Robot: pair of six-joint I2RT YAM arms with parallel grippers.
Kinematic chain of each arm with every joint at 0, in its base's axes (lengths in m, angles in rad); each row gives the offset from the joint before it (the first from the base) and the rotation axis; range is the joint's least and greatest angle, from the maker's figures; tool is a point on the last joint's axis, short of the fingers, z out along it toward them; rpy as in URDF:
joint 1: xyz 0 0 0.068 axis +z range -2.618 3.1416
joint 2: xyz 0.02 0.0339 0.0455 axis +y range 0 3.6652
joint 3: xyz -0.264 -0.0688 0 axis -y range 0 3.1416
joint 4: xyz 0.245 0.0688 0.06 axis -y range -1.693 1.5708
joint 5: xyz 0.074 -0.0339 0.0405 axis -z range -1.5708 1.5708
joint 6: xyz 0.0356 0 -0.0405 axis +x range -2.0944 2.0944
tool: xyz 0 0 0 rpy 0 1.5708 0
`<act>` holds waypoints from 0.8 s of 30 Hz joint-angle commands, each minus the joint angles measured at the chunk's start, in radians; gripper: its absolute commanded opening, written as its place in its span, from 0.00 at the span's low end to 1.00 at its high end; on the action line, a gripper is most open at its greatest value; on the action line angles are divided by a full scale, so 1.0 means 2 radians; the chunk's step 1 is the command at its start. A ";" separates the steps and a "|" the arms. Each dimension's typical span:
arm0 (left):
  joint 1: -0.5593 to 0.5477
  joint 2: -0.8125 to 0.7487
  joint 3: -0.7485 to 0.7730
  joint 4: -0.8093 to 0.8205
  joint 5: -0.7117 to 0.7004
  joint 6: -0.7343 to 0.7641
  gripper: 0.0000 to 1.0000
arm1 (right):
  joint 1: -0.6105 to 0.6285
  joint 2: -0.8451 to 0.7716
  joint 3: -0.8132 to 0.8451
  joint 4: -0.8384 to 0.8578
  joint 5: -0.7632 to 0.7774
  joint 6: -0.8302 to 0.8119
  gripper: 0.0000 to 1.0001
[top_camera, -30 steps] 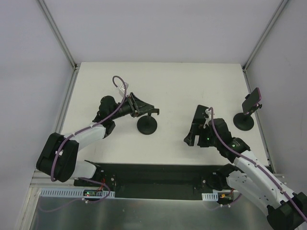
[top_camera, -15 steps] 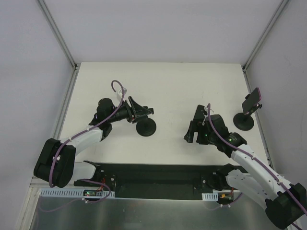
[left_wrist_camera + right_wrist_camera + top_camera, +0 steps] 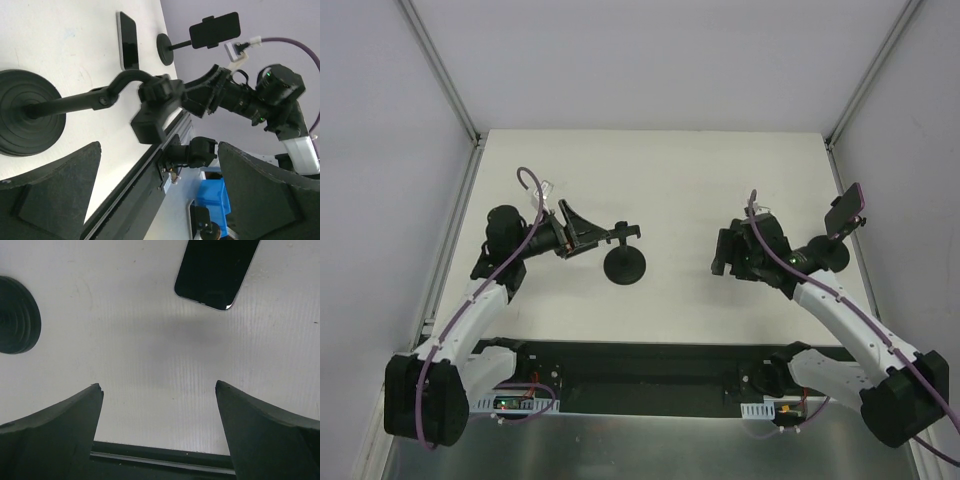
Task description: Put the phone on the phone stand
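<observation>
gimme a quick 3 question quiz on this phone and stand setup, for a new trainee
1. True or false: the left stand has something clipped on it.
2. Multiple choice: where is the phone that shows in the right wrist view? A: lying flat on the table. B: clamped between the jaws. C: clipped on a stand.
3. Fill in the blank: the jaws of the right gripper are ___.

Key: 1 false, its clip is bare. 2 A. 3 open, with nothing between them.
</observation>
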 commanded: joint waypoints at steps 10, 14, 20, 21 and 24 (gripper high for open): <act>0.009 -0.094 0.113 -0.271 0.005 0.246 0.99 | -0.109 0.256 0.199 -0.093 -0.003 0.035 0.96; 0.009 -0.083 0.130 -0.278 0.023 0.260 0.99 | -0.138 0.351 0.260 -0.113 -0.025 0.015 0.96; 0.008 -0.060 0.160 -0.286 0.035 0.290 0.99 | -0.148 0.421 0.308 -0.134 -0.007 -0.002 0.96; 0.005 -0.056 0.163 -0.288 0.033 0.296 0.99 | -0.149 0.426 0.309 -0.133 -0.003 0.001 0.96; -0.007 -0.042 0.163 -0.289 0.024 0.309 0.99 | -0.151 0.448 0.313 -0.124 -0.011 0.006 0.96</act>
